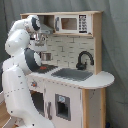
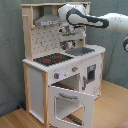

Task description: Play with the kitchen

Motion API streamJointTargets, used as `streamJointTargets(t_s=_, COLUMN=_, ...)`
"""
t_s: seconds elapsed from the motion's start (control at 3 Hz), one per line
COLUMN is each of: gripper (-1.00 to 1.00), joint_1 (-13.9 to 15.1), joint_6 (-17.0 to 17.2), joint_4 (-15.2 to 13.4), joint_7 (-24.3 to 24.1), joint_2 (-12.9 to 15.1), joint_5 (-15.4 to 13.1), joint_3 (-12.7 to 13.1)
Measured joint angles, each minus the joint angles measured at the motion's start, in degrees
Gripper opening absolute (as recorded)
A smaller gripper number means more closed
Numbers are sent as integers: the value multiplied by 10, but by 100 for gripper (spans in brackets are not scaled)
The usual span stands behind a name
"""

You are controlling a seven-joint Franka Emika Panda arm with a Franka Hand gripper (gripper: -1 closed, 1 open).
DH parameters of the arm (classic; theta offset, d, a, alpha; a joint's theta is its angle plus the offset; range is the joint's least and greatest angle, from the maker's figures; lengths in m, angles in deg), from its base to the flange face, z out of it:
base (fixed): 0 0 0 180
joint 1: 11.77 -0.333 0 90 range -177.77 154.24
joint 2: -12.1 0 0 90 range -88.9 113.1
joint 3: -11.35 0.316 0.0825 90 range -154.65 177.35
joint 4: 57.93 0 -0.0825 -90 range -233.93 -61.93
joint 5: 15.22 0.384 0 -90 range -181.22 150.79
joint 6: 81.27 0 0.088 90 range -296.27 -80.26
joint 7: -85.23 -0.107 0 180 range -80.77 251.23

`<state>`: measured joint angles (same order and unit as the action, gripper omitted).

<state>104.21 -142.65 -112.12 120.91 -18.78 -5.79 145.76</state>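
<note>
The toy kitchen (image 1: 75,85) (image 2: 37,75) is pale wood with white panels. It has a grey hood (image 2: 47,21), a red-ringed stovetop (image 2: 52,59), a black faucet (image 1: 84,59) and a sink (image 1: 75,74) (image 2: 84,50). Its oven door (image 2: 74,102) hangs open towards the front. My gripper (image 2: 67,45) (image 1: 40,50) points down above the back of the counter, between stovetop and sink, just below the hood. Nothing shows in its grasp.
A toy microwave (image 1: 70,23) sits in the upper shelf, over the sink. My white arm (image 1: 20,65) reaches in from in front of the kitchen. A grey curtain (image 2: 10,50) hangs behind, and the floor (image 2: 115,107) is wood.
</note>
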Motion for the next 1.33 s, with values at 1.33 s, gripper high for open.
streamJointTargets(t_s=1.33, gripper=-100, joint_1=-42, joint_6=-44, joint_4=-182, joint_7=-11, joint_2=135, joint_5=-108, joint_3=0)
